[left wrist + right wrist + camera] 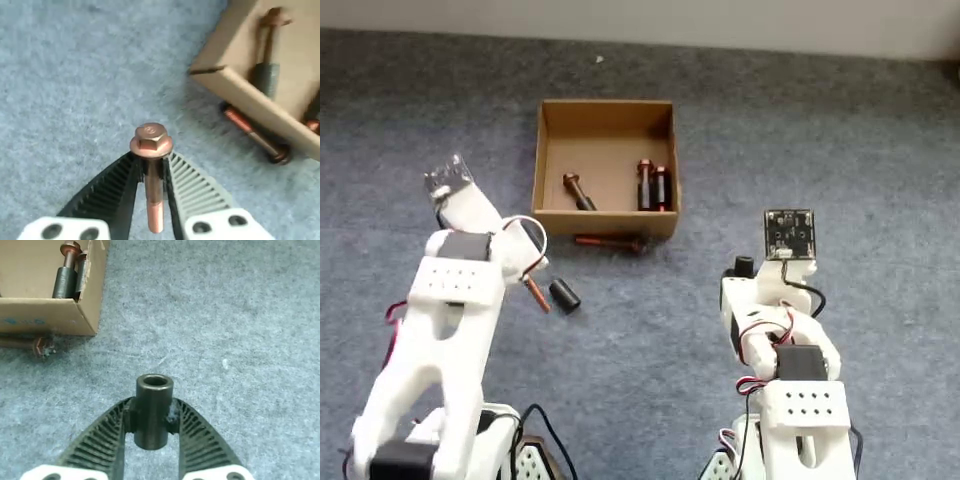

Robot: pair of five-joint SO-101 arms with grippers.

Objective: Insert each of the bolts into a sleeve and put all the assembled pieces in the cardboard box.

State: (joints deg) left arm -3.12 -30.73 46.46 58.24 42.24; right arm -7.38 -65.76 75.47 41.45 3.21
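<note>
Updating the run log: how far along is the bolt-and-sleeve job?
Done: three sleeved bolts lie in the cardboard box. In hand: the left gripper is shut on a bolt and the right gripper on a sleeve, not yet joined. Left: join and box that pair, then the loose bolt on the carpet by the box's front wall and the loose sleeve near the left arm.

A grey carpet (840, 130) covers the table, with a pale strip (720, 15) along its far edge.
</note>
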